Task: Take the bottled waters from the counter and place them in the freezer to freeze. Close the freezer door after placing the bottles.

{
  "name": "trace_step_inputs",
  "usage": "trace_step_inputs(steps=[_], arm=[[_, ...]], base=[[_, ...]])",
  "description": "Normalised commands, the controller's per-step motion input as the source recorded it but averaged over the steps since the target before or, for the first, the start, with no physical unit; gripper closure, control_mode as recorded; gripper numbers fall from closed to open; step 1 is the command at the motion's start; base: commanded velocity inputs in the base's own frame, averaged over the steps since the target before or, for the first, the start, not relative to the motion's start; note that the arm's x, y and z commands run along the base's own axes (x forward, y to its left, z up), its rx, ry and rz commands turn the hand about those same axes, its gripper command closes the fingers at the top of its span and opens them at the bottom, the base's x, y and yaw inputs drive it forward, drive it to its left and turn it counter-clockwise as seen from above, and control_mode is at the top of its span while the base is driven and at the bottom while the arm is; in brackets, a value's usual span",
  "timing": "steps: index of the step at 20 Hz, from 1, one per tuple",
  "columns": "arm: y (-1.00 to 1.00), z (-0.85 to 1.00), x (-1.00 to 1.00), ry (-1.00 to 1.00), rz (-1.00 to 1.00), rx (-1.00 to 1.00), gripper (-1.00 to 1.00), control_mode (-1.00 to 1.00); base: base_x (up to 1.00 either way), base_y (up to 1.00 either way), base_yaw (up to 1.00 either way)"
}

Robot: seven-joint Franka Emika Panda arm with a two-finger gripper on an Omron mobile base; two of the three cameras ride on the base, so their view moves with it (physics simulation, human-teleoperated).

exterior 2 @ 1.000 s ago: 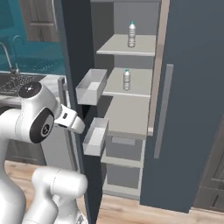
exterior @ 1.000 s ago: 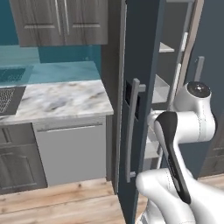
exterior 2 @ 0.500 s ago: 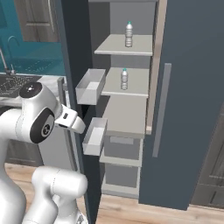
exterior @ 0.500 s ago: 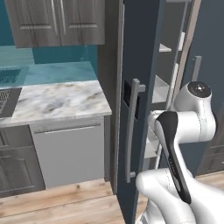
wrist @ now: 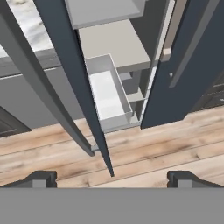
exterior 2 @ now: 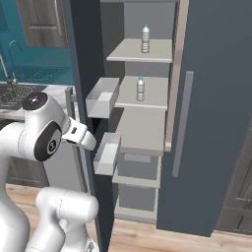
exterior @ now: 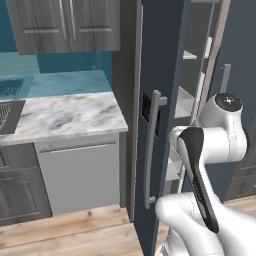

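Observation:
Two bottled waters stand upright inside the open freezer (exterior 2: 147, 147), one (exterior 2: 145, 38) on the top shelf and one (exterior 2: 141, 89) on the shelf below. The freezer door (exterior 2: 83, 54) stands wide open, with two white bins (exterior 2: 102, 97) on its inner side. Its outer face (exterior: 167, 65) and long bar handle (exterior: 150, 150) show in the left base view. In the hand view my gripper (wrist: 112, 179) is open and holds nothing. It looks down along the door's edge (wrist: 74, 74) toward a bin (wrist: 107, 94). The counter (exterior: 65, 115) lies left of the freezer.
The adjoining shut panel (exterior 2: 211, 98) with its own bar handle (exterior 2: 179, 123) stands right of the opening. A dark sink (exterior 2: 17, 96) is set in the counter at left. Grey wall cabinets (exterior: 65, 25) hang above. Wood floor (wrist: 153, 157) runs below the door.
The freezer door seems to have turned a little. The bottles stay on their shelves, and the arm has hardly moved.

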Motion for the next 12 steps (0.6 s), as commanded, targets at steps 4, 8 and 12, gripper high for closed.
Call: trace_step_inputs(steps=[4,8,12], arm=[[0.00,0.00,0.00,0.00,0.00,0.00,-1.00,1.00],[0.00,0.00,0.00,0.00,0.00,0.00,-1.00,1.00],[0.00,0.00,0.00,0.00,0.00,0.00,-1.00,1.00]], base=[[0.15,0.17,0.00],[0.27,0.13,0.00],[0.32,0.12,0.00]])
